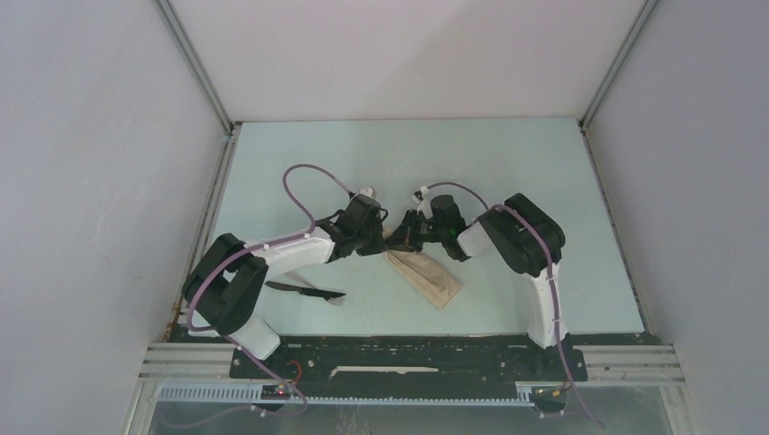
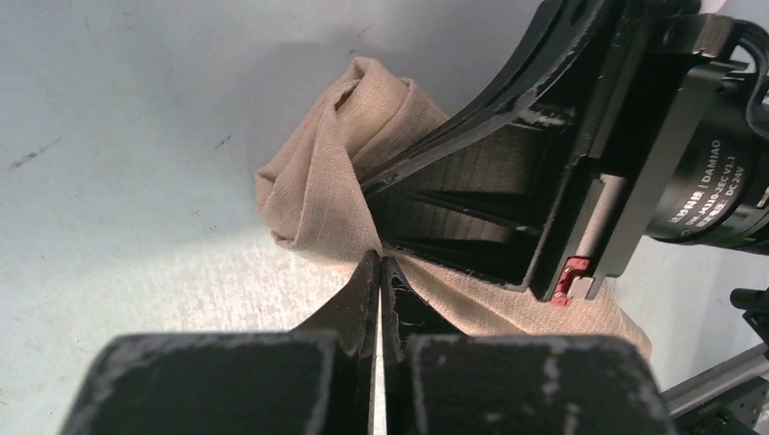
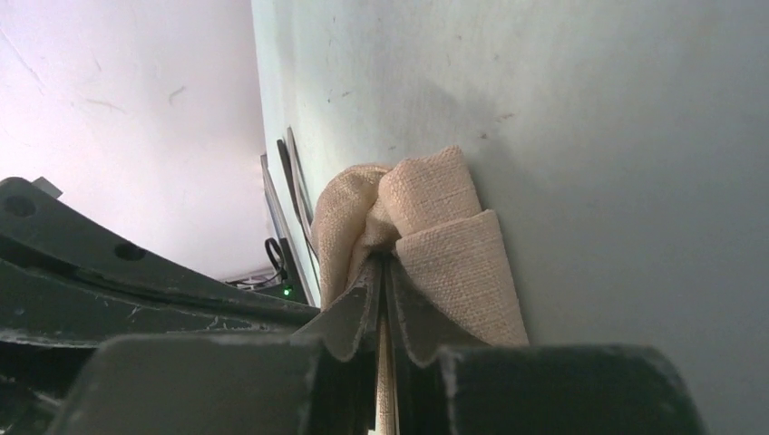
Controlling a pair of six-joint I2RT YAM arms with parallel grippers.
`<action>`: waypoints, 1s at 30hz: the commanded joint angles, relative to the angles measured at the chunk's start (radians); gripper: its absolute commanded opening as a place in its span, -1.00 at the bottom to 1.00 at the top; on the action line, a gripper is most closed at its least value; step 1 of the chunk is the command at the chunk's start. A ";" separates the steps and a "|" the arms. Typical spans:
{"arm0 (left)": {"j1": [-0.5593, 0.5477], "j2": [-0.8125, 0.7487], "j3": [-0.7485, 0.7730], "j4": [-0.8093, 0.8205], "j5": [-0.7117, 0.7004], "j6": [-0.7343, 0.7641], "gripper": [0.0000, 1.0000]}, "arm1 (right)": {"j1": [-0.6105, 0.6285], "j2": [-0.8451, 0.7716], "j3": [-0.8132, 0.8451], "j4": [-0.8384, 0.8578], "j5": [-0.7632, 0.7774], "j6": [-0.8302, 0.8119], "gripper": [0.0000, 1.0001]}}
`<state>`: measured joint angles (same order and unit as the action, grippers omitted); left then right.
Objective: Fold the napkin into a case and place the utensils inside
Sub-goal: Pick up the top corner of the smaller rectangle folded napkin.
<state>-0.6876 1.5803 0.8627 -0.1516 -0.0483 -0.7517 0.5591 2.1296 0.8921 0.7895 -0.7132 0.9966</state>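
Two hands meet at one bunched end of the napkin (image 1: 428, 277): left hand (image 2: 378, 263) clenched on a fold, right hand (image 3: 383, 258) pinching cloth; a black utensil (image 1: 304, 290) lies apart.

On the table (image 1: 508, 163), napkin (image 1: 426, 277) in the middle, utensils (image 1: 306, 291) to its left — apart.
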 commanded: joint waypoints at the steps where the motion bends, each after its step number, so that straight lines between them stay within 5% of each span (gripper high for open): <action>1: 0.001 -0.005 0.047 0.022 0.007 0.005 -1.00 | 0.064 0.019 0.039 -0.167 0.144 -0.032 -0.81; 3: 0.002 -0.006 0.052 0.000 -0.013 -0.002 -1.00 | 0.074 -0.027 0.035 -0.311 0.218 -0.089 -0.81; 18: 0.010 -0.027 -0.016 0.001 -0.034 -0.009 -1.00 | -0.063 -0.275 -0.009 -0.362 -0.021 -0.203 -0.41; 30: 0.010 -0.019 -0.010 0.006 -0.018 -0.009 -1.00 | 0.020 -0.084 0.085 -0.345 0.073 -0.170 -0.65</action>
<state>-0.6838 1.5814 0.8478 -0.1730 -0.0723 -0.7525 0.5205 1.9724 0.9138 0.4343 -0.6895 0.8127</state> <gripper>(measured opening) 0.003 0.209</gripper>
